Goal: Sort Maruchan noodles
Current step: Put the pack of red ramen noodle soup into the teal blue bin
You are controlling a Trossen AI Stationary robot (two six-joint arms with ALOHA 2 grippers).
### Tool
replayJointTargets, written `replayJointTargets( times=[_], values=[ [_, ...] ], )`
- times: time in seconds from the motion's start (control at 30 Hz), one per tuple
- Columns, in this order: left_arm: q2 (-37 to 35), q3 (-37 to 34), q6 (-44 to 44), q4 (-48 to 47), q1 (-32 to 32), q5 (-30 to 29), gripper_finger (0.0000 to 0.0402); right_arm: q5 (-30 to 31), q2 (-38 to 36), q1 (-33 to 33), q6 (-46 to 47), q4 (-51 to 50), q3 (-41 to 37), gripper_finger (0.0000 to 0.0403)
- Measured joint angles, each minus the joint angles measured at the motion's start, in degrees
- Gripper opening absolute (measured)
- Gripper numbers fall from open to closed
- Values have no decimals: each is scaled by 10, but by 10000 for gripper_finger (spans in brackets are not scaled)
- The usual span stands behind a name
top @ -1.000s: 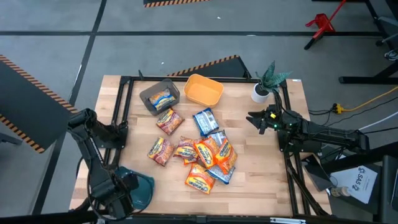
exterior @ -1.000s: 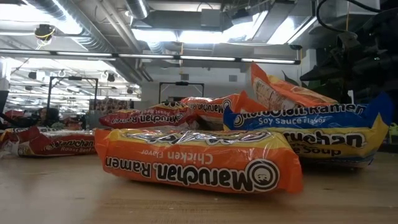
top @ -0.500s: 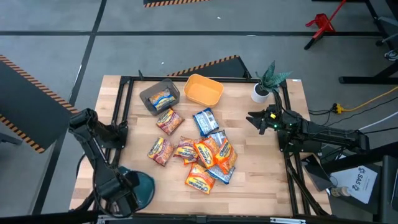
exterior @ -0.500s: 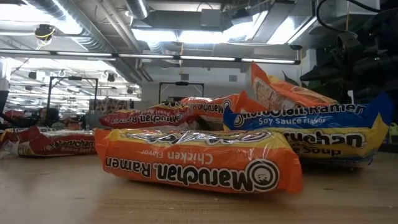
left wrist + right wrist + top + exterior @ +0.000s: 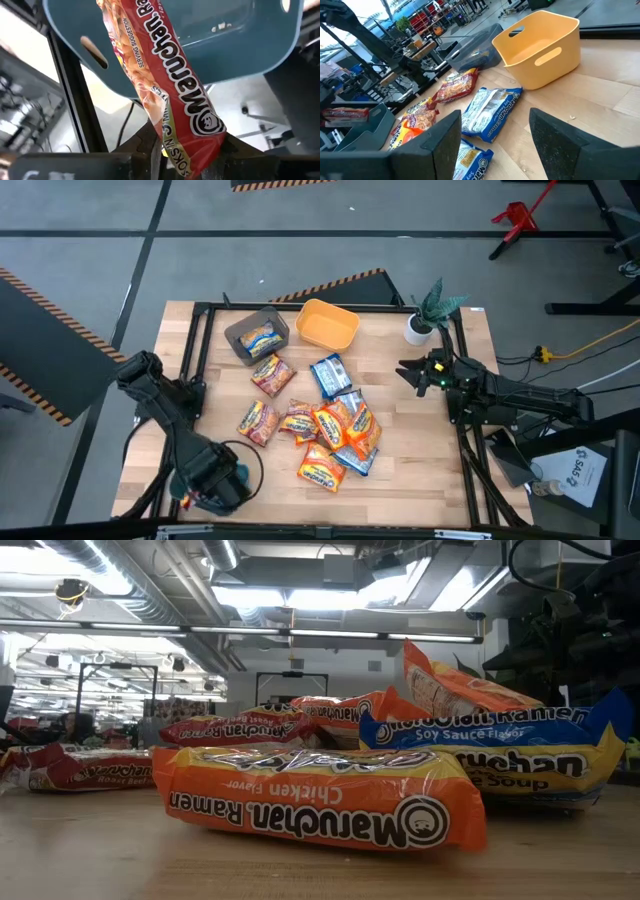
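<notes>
Several orange, blue and red Maruchan packets [image 5: 325,430] lie in a loose pile mid-table; in the low view an orange one [image 5: 320,795] lies flat in front. One more packet rests inside the grey bin [image 5: 257,332]. My left gripper [image 5: 190,150], at the near left corner [image 5: 212,483], is shut on a red packet [image 5: 160,75] over the teal bin [image 5: 225,50]. My right gripper [image 5: 492,145] hovers open at the table's right side [image 5: 405,370], touching nothing. My left gripper pinches the red packet by one short end [image 5: 192,152] between its two fingers [image 5: 142,147]. The packet runs lengthwise away from the fingers, lifted clear, and its far end [image 5: 117,20] reaches out over the teal bin's open inside.
An empty yellow-orange bin [image 5: 327,323] stands at the far edge beside the grey bin. A potted plant [image 5: 428,310] stands at the far right corner. A black frame rail [image 5: 190,370] runs along the table's sides. Bare wood [image 5: 415,440] shows right of the pile.
My left arm has swung toward the table's right along the near edge, so that its gripper now covers more of the teal bin. The pile and my right arm have kept still.
</notes>
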Motion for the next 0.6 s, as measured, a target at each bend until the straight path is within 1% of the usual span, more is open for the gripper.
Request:
replayJointTargets(
  times=[0.23,0.37,0.47,0.6],
  values=[
    [0,0,-50,5,43,78,89,-15,0,0,0,-3,0,221],
    [0,-1,-61,9,62,104,89,-21,0,0,-14,-4,0,221],
    [0,-15,-89,50,78,113,89,-26,0,0,-18,-4,0,221],
    [0,-53,-90,113,95,152,89,-31,0,0,-30,-5,0,221]
  ],
)
